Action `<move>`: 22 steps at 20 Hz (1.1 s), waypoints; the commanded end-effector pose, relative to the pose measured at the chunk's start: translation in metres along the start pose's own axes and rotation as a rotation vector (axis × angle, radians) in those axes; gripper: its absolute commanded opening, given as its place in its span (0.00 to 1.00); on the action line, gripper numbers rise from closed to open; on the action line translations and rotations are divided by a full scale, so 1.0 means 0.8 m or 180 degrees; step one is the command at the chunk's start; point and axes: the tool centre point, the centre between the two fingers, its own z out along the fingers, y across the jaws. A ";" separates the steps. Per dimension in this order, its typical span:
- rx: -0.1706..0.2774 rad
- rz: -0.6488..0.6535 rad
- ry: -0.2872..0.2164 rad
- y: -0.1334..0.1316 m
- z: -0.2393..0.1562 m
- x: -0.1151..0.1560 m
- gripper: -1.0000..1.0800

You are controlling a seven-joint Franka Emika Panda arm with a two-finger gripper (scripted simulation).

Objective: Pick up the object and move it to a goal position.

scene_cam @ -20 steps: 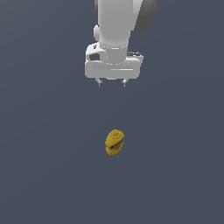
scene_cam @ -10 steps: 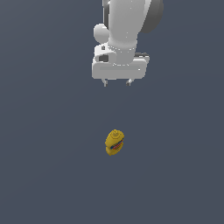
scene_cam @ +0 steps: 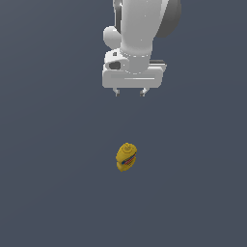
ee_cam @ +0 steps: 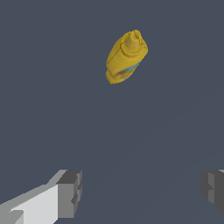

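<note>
Franka Panda arm, white, hanging over a plain dark grey surface (scene_cam: 43,193). Its gripper (scene_cam: 130,92) points downward with the two fingers (ee_cam: 70,192) spread wide and nothing between them. The small yellow squeeze bottle (scene_cam: 126,157) sits on the surface well below the gripper, apart from both fingers.

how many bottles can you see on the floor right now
1. The bottle lies on the grey floor, below the open claw in the exterior view and apart from it. Nothing in view could hide another.
</note>
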 end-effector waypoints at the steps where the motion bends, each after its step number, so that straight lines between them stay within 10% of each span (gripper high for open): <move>1: 0.0009 0.0083 0.0003 0.001 0.001 0.005 0.96; 22: 0.0150 0.1682 0.0048 0.010 0.035 0.106 0.96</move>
